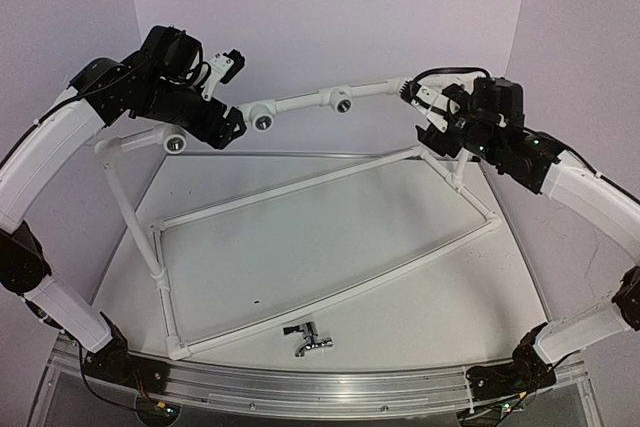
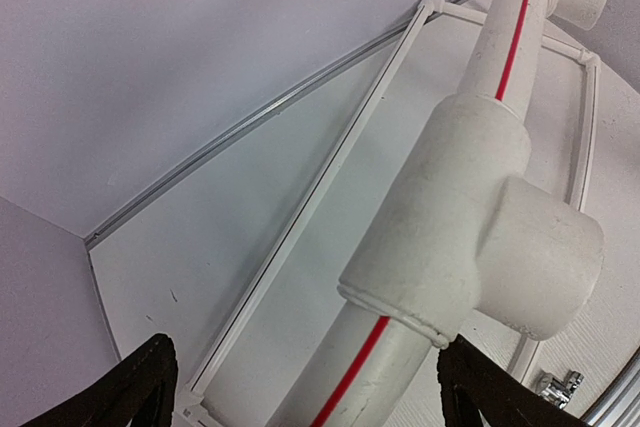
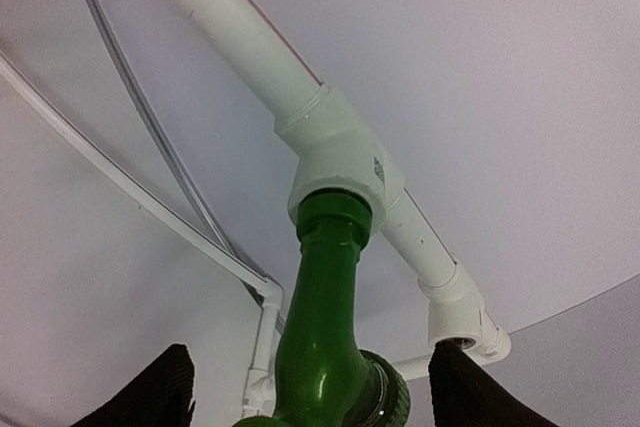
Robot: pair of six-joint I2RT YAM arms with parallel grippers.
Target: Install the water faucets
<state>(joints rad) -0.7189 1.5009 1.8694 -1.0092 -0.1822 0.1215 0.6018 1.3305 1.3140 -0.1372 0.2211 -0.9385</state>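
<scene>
The green faucet [image 3: 335, 317] sits with its threaded end in a white tee socket [image 3: 340, 162] of the raised pipe rail [image 1: 300, 102]. My right gripper [image 3: 310, 352] straddles it with both fingers clear of it, open. In the top view the right gripper [image 1: 428, 122] hides the green faucet. The chrome faucet [image 1: 308, 339] lies on the table near the front edge and also shows in the left wrist view [image 2: 555, 387]. My left gripper [image 1: 232, 127] is open around the red-striped pipe [image 2: 400, 347], just below a tee [image 2: 490, 217].
The white pipe frame [image 1: 330, 237] lies across the table with an upright post [image 1: 130, 207] at the left. Open sockets [image 1: 263, 117] face forward along the rail. A metal rail [image 1: 320, 392] runs along the near edge. Walls close in on both sides.
</scene>
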